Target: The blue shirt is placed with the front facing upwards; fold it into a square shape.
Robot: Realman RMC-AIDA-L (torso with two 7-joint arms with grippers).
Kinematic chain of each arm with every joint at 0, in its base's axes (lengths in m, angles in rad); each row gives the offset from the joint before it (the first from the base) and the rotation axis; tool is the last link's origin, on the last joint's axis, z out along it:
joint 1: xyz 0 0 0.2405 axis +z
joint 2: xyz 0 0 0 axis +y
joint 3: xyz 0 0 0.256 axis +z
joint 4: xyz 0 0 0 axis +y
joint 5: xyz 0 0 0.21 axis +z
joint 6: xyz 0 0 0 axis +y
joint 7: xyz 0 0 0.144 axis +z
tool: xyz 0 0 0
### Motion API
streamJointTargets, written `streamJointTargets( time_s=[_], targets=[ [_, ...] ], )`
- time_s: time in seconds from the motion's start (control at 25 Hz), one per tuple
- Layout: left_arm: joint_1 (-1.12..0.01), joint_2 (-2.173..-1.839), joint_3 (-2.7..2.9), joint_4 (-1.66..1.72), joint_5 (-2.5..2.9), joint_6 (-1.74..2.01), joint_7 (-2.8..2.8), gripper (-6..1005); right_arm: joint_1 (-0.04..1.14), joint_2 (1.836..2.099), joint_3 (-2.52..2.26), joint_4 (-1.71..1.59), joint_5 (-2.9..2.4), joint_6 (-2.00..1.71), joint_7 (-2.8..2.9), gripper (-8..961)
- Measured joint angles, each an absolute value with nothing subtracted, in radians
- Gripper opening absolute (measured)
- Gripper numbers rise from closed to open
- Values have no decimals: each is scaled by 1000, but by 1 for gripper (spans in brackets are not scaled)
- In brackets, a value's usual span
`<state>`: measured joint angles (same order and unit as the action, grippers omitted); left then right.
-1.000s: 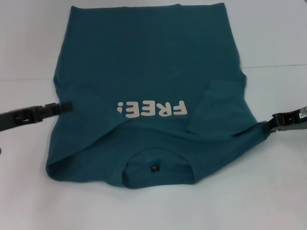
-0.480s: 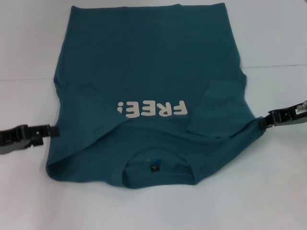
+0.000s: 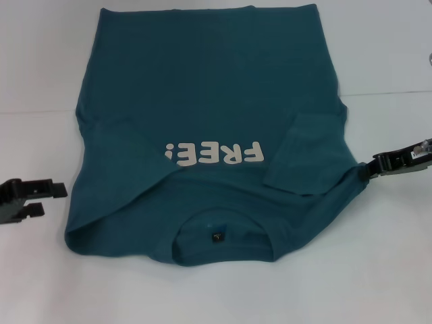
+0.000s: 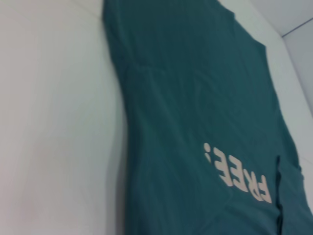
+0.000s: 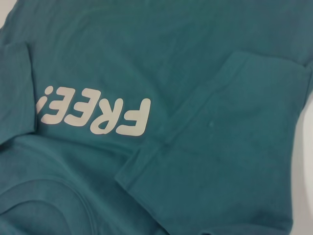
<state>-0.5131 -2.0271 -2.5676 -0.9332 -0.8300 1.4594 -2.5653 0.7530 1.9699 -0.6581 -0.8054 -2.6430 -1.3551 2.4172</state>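
1. Nearest the robot lies the collar end of the blue shirt (image 3: pixel 209 135), spread flat on the white table (image 3: pixel 216 297), front up. The neckline (image 3: pixel 223 237) curves along the near edge, with a small dark neck tag (image 3: pixel 217 236) in its middle.

2. Off to the robot's left, the left gripper (image 3: pixel 50 199) sits low over the bare table, just beside the shirt's near left edge but not touching the cloth. Its two dark fingers (image 3: pixel 48 190) stand apart with a clear gap between them, holding nothing.

3. On the robot's right, the right gripper (image 3: pixel 368 169) is at the shirt's right edge, where the fabric is drawn out into a point that meets its tip. Its fingers look pinched narrow on that corner of cloth.

4. A little farther in, the right sleeve (image 3: pixel 314 152) is folded inward over the chest, its hem running at a slant. The right wrist view shows the same flap (image 5: pixel 220 127) lying on top of the body.

5. Beside it, the white "FREE!" lettering (image 3: pixel 214 154) reads upside down from the robot's side.

6. On the left, the sleeve is also turned in, leaving a slanted crease (image 3: pixel 121 196) toward the collar.

7. Farthest away, the shirt's straight bottom hem (image 3: pixel 209 8) lies along the table's far side.
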Motion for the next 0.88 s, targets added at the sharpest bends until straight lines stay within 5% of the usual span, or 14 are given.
streamJointTargets(
  time_s=[0.88],
  targets=[
    [-616, -2009, -2530, -759, -660, 1338, -2601, 677, 744, 1970, -656, -819, -2643, -1382, 2406, 42]
  ],
)
